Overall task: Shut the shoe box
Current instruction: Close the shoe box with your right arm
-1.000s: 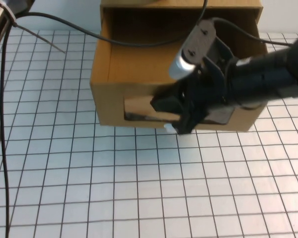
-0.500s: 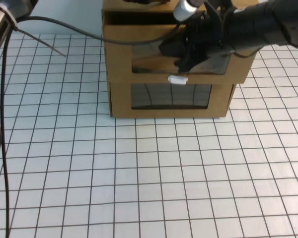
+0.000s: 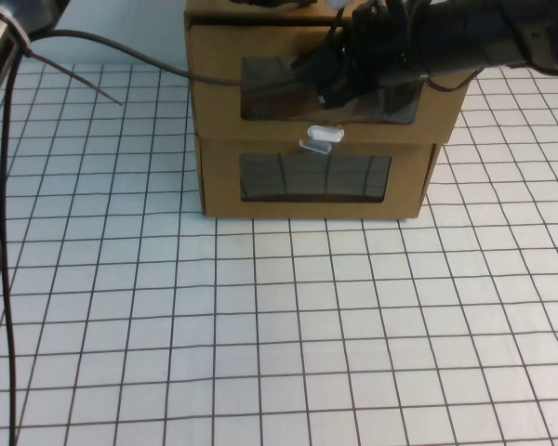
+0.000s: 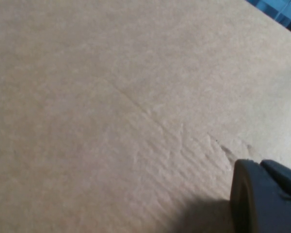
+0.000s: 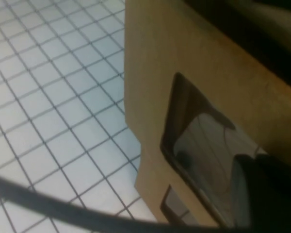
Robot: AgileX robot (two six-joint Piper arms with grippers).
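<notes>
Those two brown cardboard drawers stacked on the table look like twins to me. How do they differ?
The upper cardboard drawer carries its white tab below its clear window; the lower cardboard drawer has its white tab above its window. The right pincer is at the upper drawer's window, while nothing touches the lower one. The left pincer is close over plain cardboard. Both are brown, windowed and look pushed in.

High cam looks down from the robot's side at the grid table (image 3: 279, 325), shoe box (image 3: 307, 93) at the far edge. Left wrist cam sits almost against plain cardboard (image 4: 111, 97). Right wrist cam is close on the box's windowed front (image 5: 199, 141), shared with the high cam.
</notes>
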